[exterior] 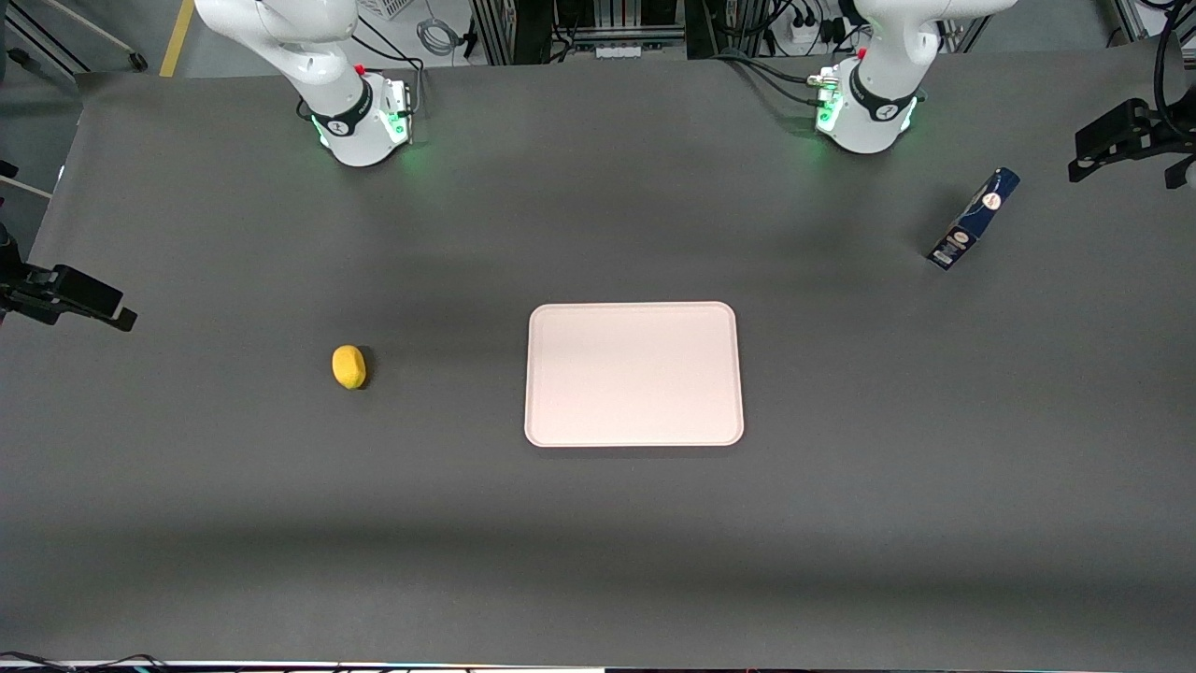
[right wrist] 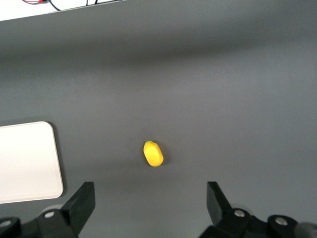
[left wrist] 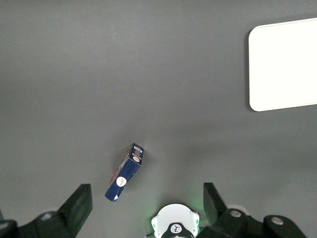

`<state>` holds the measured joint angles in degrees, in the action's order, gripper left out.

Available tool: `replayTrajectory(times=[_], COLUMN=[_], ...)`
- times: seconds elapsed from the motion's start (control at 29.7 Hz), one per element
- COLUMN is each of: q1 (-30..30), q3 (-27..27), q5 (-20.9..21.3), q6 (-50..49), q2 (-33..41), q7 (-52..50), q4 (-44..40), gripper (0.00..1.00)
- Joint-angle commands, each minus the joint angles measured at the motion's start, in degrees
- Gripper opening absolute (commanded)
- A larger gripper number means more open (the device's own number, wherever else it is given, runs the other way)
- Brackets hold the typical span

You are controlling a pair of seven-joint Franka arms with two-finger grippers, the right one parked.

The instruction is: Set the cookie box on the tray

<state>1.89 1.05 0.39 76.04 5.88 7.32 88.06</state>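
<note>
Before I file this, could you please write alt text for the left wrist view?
A small navy cookie box lies on the dark grey table, apart from the pale pink tray, which is cut off by the frame. The open gripper hangs high above the table, holding nothing, with the box showing between its two fingers.

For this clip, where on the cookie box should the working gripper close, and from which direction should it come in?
Probably from above, closing across the two long narrow sides near the middle of the cookie box. It lies apart from the tray, with bare table all round, so nothing blocks a descent. Its length sits at a slant, so the wrist would need turning to match. The gripper hangs open high above it.
</note>
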Motion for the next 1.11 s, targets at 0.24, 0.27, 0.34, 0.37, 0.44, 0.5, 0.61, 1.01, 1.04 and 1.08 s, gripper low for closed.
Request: replayTrajectory(times=[0.24, 0.27, 0.34, 0.37, 0.44, 0.5, 0.61, 1.01, 1.04, 1.08], q1=[-0.2, -0.2, -0.2, -0.2, -0.2, -0.3, -0.2, -0.1, -0.1, -0.1], q3=[0.0, 0.0, 0.0, 0.0, 0.0, 0.0, -0.1, -0.1, -0.1, -0.1], q5=[-0.3, -0.3, -0.3, -0.3, -0.3, -0.3, -0.3, 0.0, 0.1, 0.1], q6=[-0.8, -0.8, -0.8, -0.8, -0.8, -0.8, -0.8, -1.9, -1.8, -1.9], q2=[1.0, 1.0, 1.0, 1.0, 1.0, 0.9, 0.9, 1.0, 1.0, 1.0], q7=[-0.9, -0.9, -0.9, -0.9, -0.9, -0.9, -0.6, -0.2, -0.2, -0.2], q4=[0.6, 0.6, 0.6, 0.6, 0.7, 0.7, 0.7, 0.6, 0.6, 0.6], gripper=[1.0, 1.0, 1.0, 1.0, 1.0, 1.0, 1.0, 1.0, 1.0, 1.0])
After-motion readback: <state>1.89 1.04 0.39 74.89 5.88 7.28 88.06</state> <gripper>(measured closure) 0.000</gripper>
